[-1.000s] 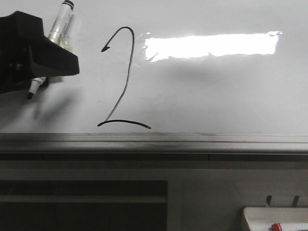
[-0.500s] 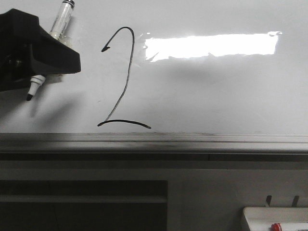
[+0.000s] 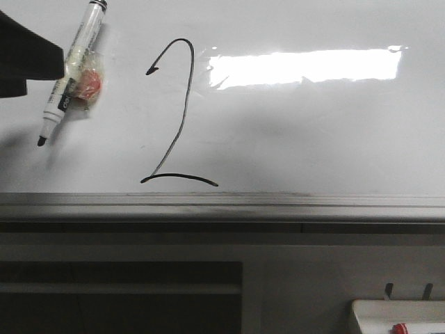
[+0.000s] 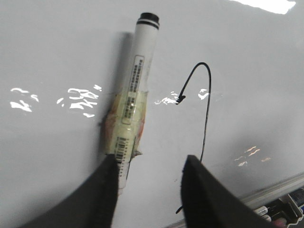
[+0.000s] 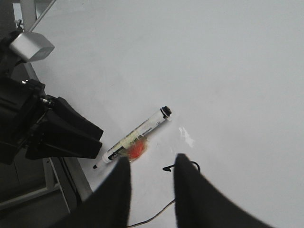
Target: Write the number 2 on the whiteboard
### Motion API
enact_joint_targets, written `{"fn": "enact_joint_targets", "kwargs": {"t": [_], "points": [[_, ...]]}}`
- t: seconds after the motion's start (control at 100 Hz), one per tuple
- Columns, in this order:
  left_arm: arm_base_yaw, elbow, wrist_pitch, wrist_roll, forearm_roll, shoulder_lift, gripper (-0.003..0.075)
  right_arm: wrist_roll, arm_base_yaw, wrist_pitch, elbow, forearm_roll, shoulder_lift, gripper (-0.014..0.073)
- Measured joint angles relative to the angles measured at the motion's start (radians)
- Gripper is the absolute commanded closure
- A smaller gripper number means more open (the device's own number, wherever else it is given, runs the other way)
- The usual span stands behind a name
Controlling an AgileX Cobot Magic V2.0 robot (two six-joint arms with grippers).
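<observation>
The number 2 stands drawn in black on the whiteboard, its curved base stroke just above the grey rail; a marker with yellow tape and a red patch around its middle lies against the board to the left of the digit, tip pointing down, cap end up. The left gripper has its fingers spread apart and holds nothing, one finger just beside the marker's lower part; the right gripper is also parted and empty, held well back from the board.
</observation>
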Motion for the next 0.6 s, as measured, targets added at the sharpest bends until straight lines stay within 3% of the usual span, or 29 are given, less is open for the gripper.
{"fn": "enact_joint_targets", "kwargs": {"t": [0.03,0.06,0.33,0.6], "points": [[0.0,0.0,0.008,0.0,0.014,-0.013,0.069,0.0,0.0,0.0,0.0,0.0,-0.006,0.0673],[0.0,0.0,0.02,0.0,0.026,-0.023,0.0743,0.0,0.0,0.0,0.0,0.002,-0.014,0.0667],[-0.023,0.038,0.031,0.0,0.111,-0.156,0.0741,0.0,0.0,-0.062,0.144,0.002,-0.181,0.066],[-0.076,0.149,-0.125,0.0,0.226,-0.314,0.0741,0.0,0.0,-0.147,0.434,0.048,-0.561,0.066]]}}
